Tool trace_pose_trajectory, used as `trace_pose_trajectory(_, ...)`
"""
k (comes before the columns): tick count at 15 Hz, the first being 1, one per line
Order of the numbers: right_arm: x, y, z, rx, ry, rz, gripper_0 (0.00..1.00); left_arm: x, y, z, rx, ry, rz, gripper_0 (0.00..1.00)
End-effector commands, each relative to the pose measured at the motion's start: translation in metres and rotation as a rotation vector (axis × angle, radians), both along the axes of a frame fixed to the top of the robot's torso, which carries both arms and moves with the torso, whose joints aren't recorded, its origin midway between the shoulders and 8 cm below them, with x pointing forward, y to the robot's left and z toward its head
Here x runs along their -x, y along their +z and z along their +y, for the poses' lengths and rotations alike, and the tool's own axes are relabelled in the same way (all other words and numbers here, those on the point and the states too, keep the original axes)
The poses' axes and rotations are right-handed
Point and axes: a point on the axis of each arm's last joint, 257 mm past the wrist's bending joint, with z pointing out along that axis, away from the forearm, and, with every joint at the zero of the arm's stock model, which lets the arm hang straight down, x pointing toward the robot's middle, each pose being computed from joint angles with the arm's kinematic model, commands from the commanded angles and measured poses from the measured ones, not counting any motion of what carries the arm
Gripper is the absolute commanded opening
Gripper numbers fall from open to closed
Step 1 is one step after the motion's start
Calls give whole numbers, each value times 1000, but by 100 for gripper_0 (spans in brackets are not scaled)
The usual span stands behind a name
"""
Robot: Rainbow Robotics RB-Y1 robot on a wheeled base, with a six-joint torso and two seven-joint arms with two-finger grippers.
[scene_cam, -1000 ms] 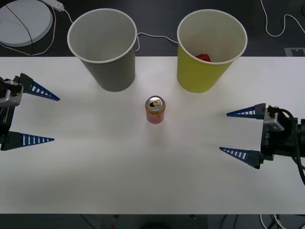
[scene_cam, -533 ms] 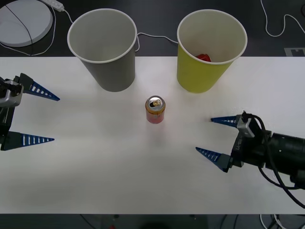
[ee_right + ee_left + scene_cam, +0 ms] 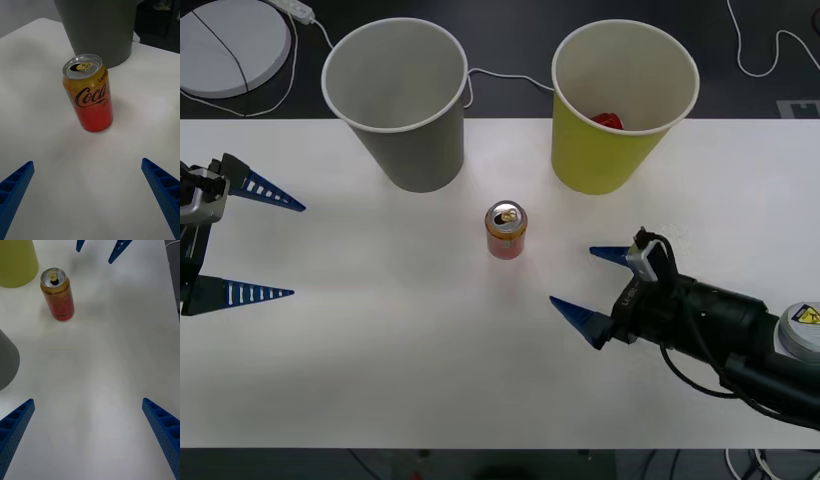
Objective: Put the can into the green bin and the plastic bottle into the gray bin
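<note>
White tabletop [image 3: 380, 380] fills most of the front view, with a dark floor and loose cables along the top edge. Two big cup-shaped bins stand at the back of it: the gray bin [image 3: 400, 100] upper left of centre, the green bin [image 3: 620, 105] upper right of centre, well apart from each other; something red already lies inside the green one. The right arm now reaches in from the lower right, and this is what has changed: a second ago the right gripper [image 3: 590, 285] hung back near the right edge, and it has since slid leftward across the tabletop toward the middle. Its fingers are spread wide with nothing between them, tips pointing at the can but not yet reaching it. The left gripper [image 3: 265, 245] sits at the left edge where it was, fingers likewise wide apart and empty. The can [image 3: 506, 231] stands upright at centre frame, on the tabletop between and just in front of the two bins, unmoved; in the right wrist view it stands [image 3: 88, 98] straight ahead between the fingers, with the gray bin behind it. Judging by this, the approach is nearly lined up, and the grasp and the carry to the green bin are both yet to come. No plastic bottle can be made out.
</note>
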Motion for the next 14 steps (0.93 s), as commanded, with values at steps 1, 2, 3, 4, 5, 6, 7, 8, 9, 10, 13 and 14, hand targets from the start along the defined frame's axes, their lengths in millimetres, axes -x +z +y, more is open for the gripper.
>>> trace_pose_trajectory(1,-9,-2,10,-8,-45,0,100,0,0,0,0,0,0,100)
trace_pose_trajectory(2,-11,-3,15,-8,-55,-3,100,0,0,0,0,0,0,100)
trace_pose_trajectory(3,-13,-4,19,-12,-67,-4,100,0,0,0,0,0,0,100)
trace_pose_trajectory(4,-15,-6,21,-11,-85,-9,100,0,0,0,0,0,0,100)
trace_pose_trajectory(5,-18,-6,25,-11,-111,-28,100,0,0,0,0,0,0,100)
trace_pose_trajectory(6,-21,-5,30,-16,-144,-57,100,0,0,0,0,0,0,100)
trace_pose_trajectory(7,-23,-3,33,-37,-175,-77,100,0,0,0,0,0,0,100)
trace_pose_trajectory(8,-22,-2,39,-62,-187,-89,100,0,0,0,0,0,0,100)
trace_pose_trajectory(9,-25,-1,43,-75,-185,-108,100,0,0,0,0,0,0,100)
trace_pose_trajectory(10,-28,0,46,-93,-186,-122,100,0,0,0,0,0,0,100)
trace_pose_trajectory(13,-39,-3,54,-142,-196,-163,100,0,0,0,0,0,0,100)
trace_pose_trajectory(14,-42,-5,58,-164,-202,-173,100,0,0,0,0,0,0,100)
